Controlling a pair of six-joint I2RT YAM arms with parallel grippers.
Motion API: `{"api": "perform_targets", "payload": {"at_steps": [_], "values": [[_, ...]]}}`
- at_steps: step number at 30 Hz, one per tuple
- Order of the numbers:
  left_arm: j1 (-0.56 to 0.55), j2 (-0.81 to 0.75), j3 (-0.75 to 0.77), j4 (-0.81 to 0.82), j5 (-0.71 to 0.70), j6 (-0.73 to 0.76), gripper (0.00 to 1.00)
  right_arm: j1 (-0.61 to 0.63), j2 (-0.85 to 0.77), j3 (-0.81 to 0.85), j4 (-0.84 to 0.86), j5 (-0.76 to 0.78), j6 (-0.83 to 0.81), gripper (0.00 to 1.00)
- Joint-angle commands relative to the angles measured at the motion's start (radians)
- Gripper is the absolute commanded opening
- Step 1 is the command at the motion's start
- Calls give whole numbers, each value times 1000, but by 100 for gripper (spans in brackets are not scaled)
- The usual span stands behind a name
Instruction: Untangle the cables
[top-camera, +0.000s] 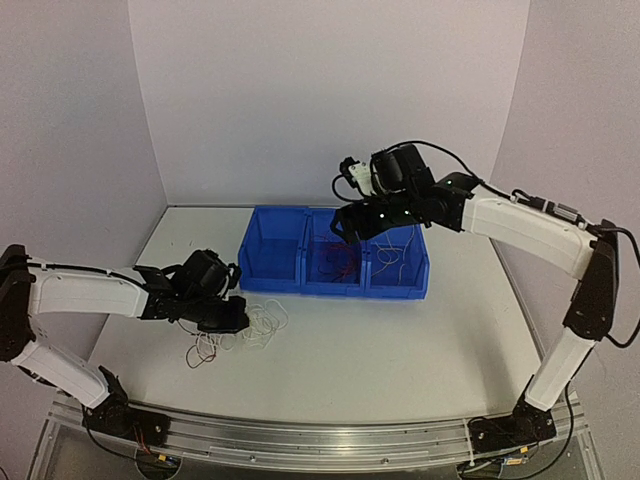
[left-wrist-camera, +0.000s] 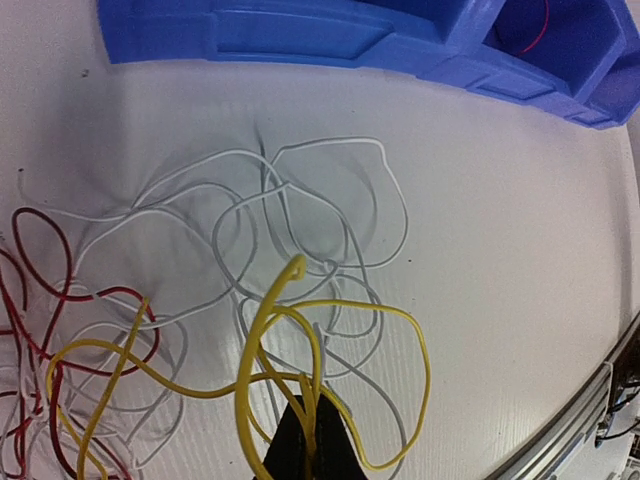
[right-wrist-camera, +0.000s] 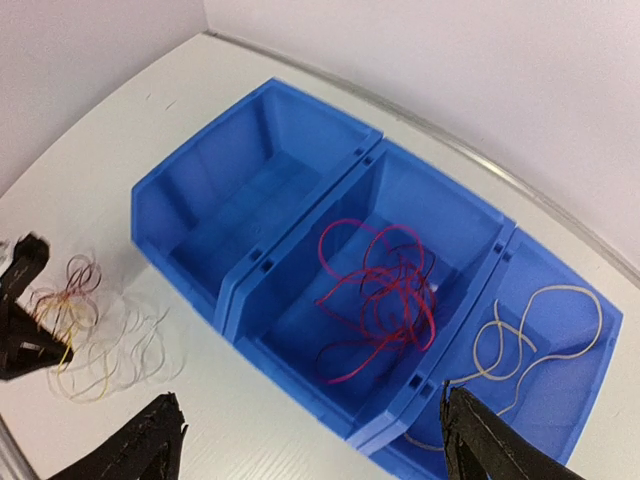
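On the tabletop (top-camera: 400, 340), from above, tangled cables (top-camera: 255, 326) are seen beside blue bins (top-camera: 270, 278). At the left wrist, the left jaws are closed on a yellow cable (left-wrist-camera: 262, 318). At the right wrist, the right jaws are spread open over the bins.

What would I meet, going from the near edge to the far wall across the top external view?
Metal rail → loose cables → row of blue bins → back wall. I leave out the left hand, level with the cables, and the right hand, which overlaps the bins.
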Motion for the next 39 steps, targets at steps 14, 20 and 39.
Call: {"api": "perform_targets", "payload": {"at_steps": [14,20,39], "values": [[-194,186,187,166,173,116,7,116,-307,-609,95,-199,41,85],[-194,147,192,59,62,85,51,116,-317,-656,96,-177,51,85],[-194,-199,67,-190,-91,-53,99,184,90,-425,105,-91,86,75]]}}
